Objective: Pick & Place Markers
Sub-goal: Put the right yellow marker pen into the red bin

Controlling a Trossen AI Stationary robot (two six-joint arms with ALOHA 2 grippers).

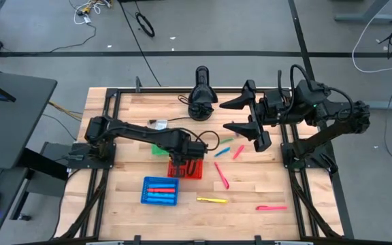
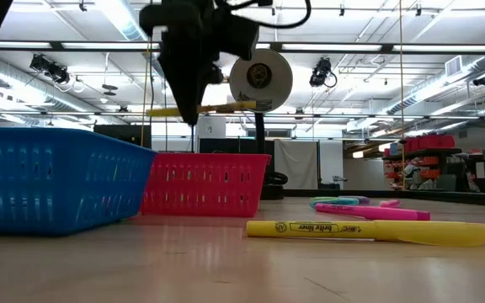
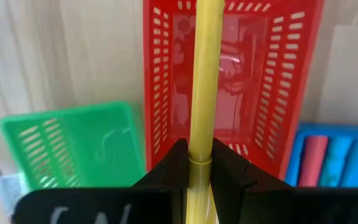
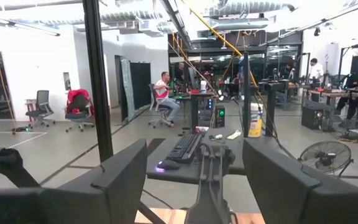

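several markers (image 1: 159, 190) already lie in your blue basket (image 1: 147, 198); your left pincer (image 3: 199, 180) is clamped on a yellow marker (image 3: 205, 81) above the red basket (image 3: 160, 93). about seven more wait on the counter (image 1: 128, 170). your right pincer (image 1: 245, 114), fingers spread and empty, hangs raised.

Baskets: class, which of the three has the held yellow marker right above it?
The red basket: the left pincer holds the yellow marker over it; the green and blue baskets flank it.
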